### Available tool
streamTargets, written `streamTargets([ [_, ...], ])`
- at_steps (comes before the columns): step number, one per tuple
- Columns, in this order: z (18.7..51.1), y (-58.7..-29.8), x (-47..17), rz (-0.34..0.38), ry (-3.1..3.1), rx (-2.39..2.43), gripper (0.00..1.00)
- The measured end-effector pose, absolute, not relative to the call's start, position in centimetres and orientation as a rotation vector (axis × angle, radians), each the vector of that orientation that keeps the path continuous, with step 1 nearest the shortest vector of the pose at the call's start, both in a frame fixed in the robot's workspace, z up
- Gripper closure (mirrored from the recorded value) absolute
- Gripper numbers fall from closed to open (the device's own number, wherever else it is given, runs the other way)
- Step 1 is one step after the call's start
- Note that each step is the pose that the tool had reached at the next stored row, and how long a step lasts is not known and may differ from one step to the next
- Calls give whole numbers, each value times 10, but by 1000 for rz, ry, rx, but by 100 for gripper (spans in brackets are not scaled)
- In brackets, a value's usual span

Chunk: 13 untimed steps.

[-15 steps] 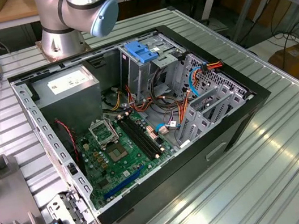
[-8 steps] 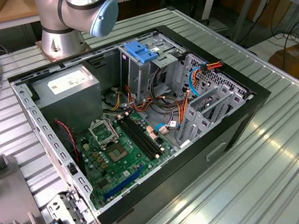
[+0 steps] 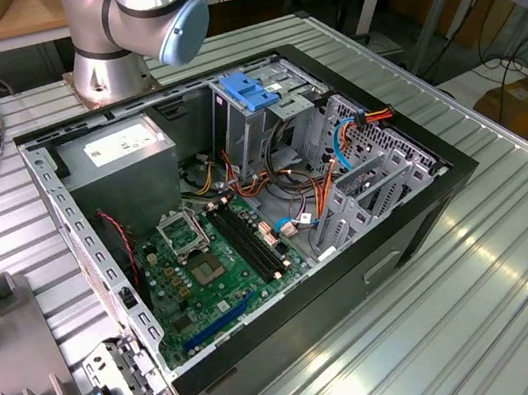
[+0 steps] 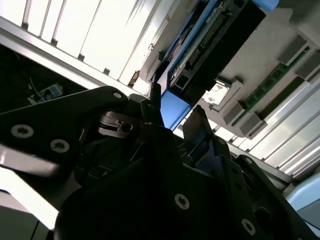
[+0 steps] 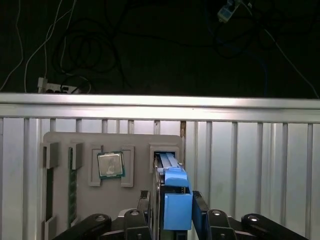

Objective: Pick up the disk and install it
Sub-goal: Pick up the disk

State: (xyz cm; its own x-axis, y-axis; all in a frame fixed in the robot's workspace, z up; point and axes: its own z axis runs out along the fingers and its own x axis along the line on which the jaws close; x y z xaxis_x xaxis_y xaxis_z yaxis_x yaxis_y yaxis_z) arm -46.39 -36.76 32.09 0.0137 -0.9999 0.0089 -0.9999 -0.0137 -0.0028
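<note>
Now the hand (image 5: 171,197) pinches the disk (image 5: 175,177), standing edgewise in the grey tray (image 5: 65,142).

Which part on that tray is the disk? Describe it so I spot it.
On the ribbed metal table sits a grey fixture tray. The disk stands on edge in the tray slot at the gripper, beside the square processor chip. Only it carries a bright blue rail.

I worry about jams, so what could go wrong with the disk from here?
The flat dark disk with blue plastic rails stands in a slot of the grey tray, the gripper at its end; an off-axis pull may bind it. The square silver chip lies close beside and might be knocked.
</note>
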Motion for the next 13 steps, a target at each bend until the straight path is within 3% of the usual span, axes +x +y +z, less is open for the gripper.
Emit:
streamTargets([
  [13, 312, -368, -464, 12, -2212, 2224, 55],
])
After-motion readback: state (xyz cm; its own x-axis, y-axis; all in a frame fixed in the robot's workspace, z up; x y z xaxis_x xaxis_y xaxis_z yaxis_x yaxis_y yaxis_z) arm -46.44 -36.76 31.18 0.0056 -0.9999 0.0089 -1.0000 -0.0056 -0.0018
